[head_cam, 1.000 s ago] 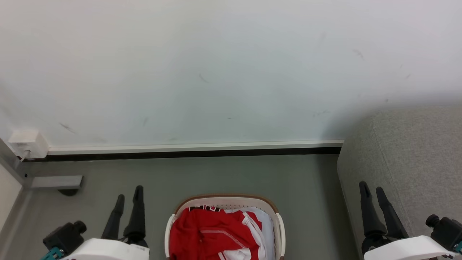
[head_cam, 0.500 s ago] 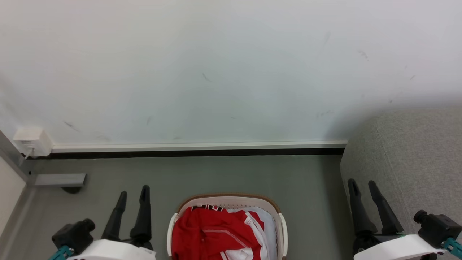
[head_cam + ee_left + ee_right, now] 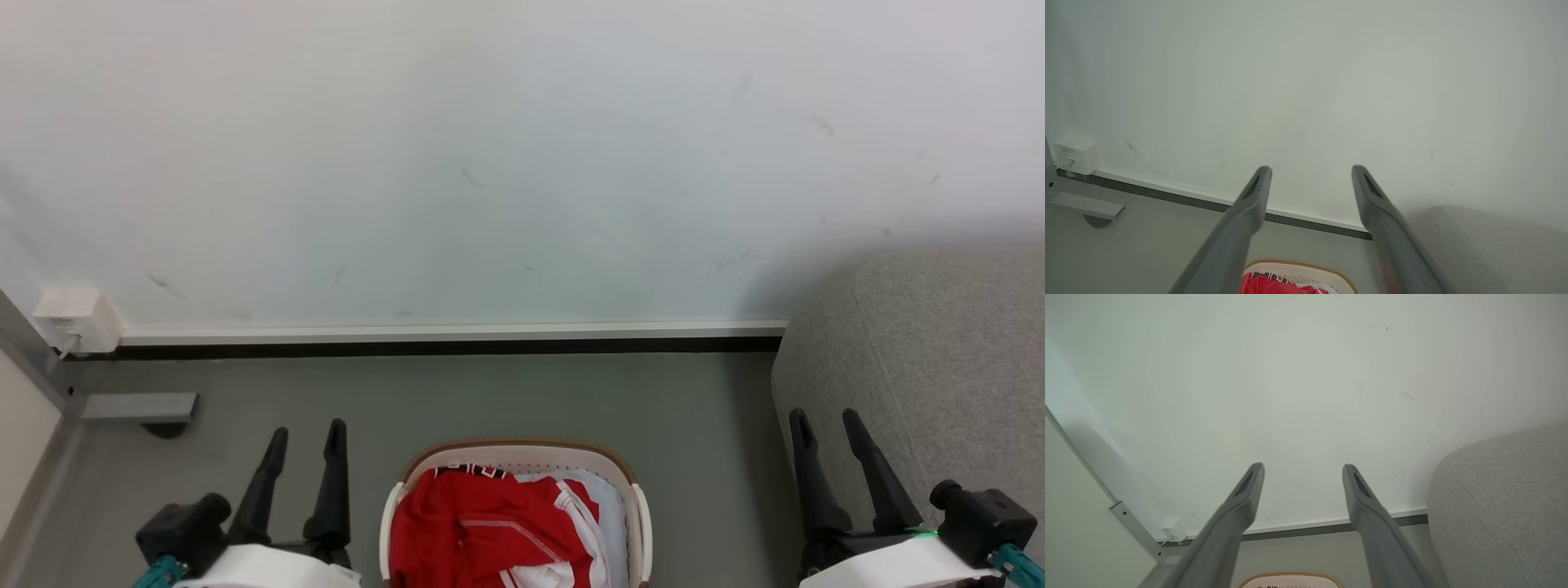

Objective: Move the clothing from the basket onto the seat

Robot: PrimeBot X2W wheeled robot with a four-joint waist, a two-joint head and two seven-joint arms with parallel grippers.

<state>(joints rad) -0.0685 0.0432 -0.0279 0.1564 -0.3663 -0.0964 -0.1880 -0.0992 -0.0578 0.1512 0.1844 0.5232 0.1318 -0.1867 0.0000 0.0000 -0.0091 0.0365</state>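
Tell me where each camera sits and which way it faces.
Head view: on the head, facing forward-down at wall, floor, basket, clothing; left gripper and right gripper at lower corners.
Left wrist view: left wrist, facing the wall; own fingers show.
Right wrist view: right wrist, facing the wall; own fingers show.
All three share wall, basket, seat.

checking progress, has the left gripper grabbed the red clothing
No, the left gripper stands open and empty to the left of the basket, while the red clothing lies inside it.
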